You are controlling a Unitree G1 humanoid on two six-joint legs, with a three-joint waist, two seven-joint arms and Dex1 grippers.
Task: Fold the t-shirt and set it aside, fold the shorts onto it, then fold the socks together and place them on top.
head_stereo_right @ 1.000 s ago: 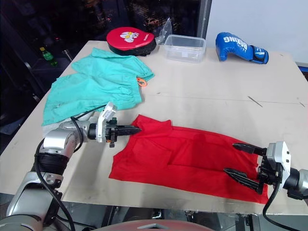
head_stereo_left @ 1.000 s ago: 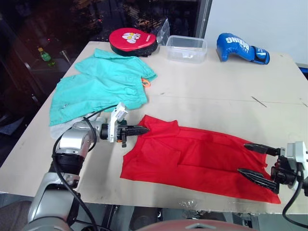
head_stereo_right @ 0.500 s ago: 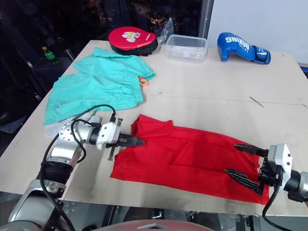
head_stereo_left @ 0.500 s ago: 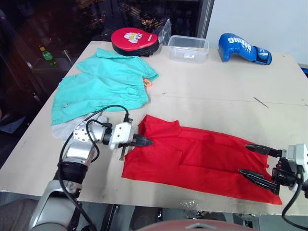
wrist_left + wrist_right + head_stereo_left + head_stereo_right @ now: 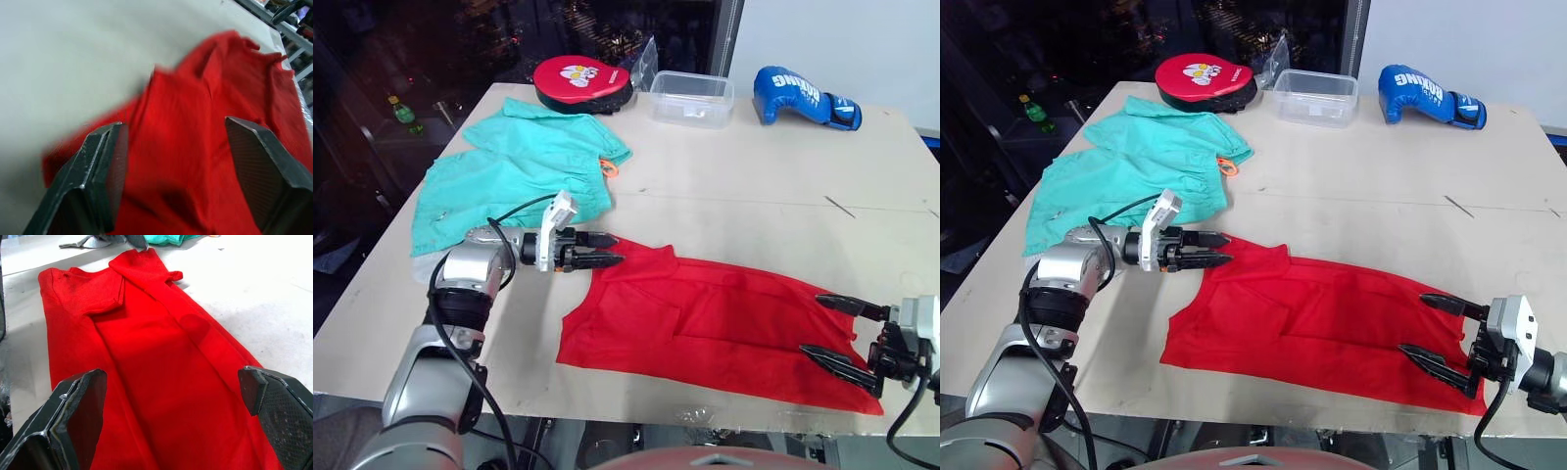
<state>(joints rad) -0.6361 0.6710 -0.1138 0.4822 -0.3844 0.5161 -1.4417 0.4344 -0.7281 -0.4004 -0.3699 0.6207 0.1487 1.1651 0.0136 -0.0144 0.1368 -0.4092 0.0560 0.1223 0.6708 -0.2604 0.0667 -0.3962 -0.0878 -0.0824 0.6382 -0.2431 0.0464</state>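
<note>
Overhead, shorts [image 5: 514, 174] beside t-shirt [image 5: 715, 318].

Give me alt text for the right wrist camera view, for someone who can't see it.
The right pincer, open, hovers over one end of a red t-shirt folded lengthwise on a pale table. The shirt stretches away toward a strip of teal shorts at its far end.

The table [image 5: 754, 211] carries the t-shirt [image 5: 705, 318], shorts [image 5: 524, 166], red mitt [image 5: 582, 80], clear tub [image 5: 693, 98] and blue glove [image 5: 803, 96].
</note>
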